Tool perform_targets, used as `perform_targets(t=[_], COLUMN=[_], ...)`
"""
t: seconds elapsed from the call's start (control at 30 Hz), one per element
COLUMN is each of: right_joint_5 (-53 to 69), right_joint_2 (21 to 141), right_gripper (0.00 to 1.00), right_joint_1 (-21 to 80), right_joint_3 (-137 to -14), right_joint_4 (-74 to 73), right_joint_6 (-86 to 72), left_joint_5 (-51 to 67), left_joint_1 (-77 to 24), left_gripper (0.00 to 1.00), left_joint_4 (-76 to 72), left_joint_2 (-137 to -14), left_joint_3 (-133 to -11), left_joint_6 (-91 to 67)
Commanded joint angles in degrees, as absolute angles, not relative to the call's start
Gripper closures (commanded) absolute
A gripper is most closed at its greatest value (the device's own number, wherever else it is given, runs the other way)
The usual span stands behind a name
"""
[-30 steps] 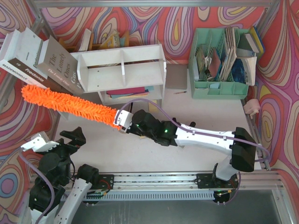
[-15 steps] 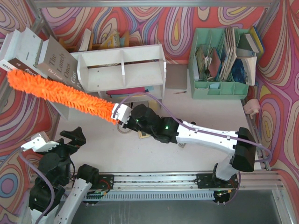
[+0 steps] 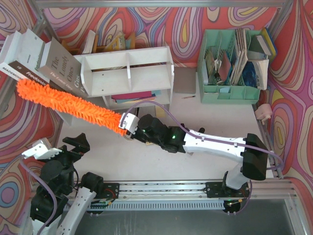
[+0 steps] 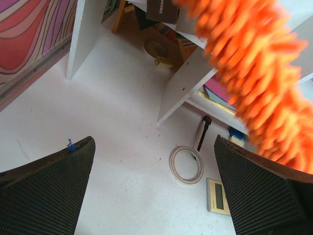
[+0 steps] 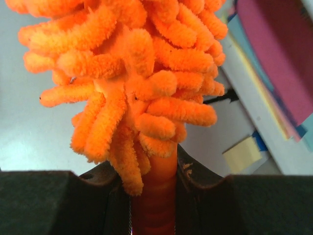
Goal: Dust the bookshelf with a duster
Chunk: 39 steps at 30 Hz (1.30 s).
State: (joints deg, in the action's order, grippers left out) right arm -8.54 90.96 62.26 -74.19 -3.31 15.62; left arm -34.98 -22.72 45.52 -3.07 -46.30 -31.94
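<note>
Top external view: the right tool (image 3: 128, 127) is clamped on the handle of the duster (image 3: 68, 106) just below the fluff. That lets the long head reach far left, past the near left corner of the bookshelf (image 3: 128, 68) to the leaning books (image 3: 54, 68). The left tool (image 3: 56, 145) hangs wide open and empty at near left, probably to keep clear. The surface (image 3: 146, 161) is white, with swirly red walls (image 3: 195, 19) around it and a green organizer (image 3: 230, 93) far right.

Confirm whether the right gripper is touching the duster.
Touching. The right wrist view shows the right gripper closed on the duster, both fingers pressed against its orange handle just below the fluff.
</note>
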Motion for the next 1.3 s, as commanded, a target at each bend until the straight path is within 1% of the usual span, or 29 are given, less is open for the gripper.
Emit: perform_targets(t=[0.0, 0.17, 0.37, 0.67, 0.8, 1.0, 1.27], right_joint_5=[-10.1, -12.5, -12.3, -9.2, -11.0, -15.1, -15.2], right_joint_2=[90.0, 89.0, 87.4, 79.1, 77.0, 75.9, 77.4], right_gripper=[1.00, 1.00, 1.00, 1.00, 1.00, 1.00, 1.00], right_joint_1=[62.2, 62.2, 62.2, 62.2, 62.2, 62.1, 61.6], right_joint_3=[-70.2, -67.0, -65.3, -64.8, -64.1, -60.0, -55.0], right_joint_4=[-0.2, 0.1, 1.2, 0.9, 0.1, 0.4, 1.0], right_joint_6=[11.3, 10.8, 11.2, 17.0, 17.6, 16.6, 12.5], left_joint_5=[-35.2, -34.8, -34.9, -35.0, -35.0, -35.0, -34.8], left_joint_1=[-22.5, -22.5, -22.5, -22.5, -22.5, -22.5, -22.5], left_gripper=[0.02, 0.02, 0.01, 0.02, 0.01, 0.01, 0.02], left_joint_4=[45.5, 45.5, 45.4, 45.3, 45.2, 45.2, 45.2], left_joint_2=[-2.8, -3.7, -4.8, -5.9, -6.3, -6.5, -7.0], left_joint_3=[-46.5, -46.5, -46.5, -46.6, -46.6, -46.6, -46.6], left_joint_6=[-32.0, -32.0, -31.8, -31.6, -31.6, -31.6, -31.6])
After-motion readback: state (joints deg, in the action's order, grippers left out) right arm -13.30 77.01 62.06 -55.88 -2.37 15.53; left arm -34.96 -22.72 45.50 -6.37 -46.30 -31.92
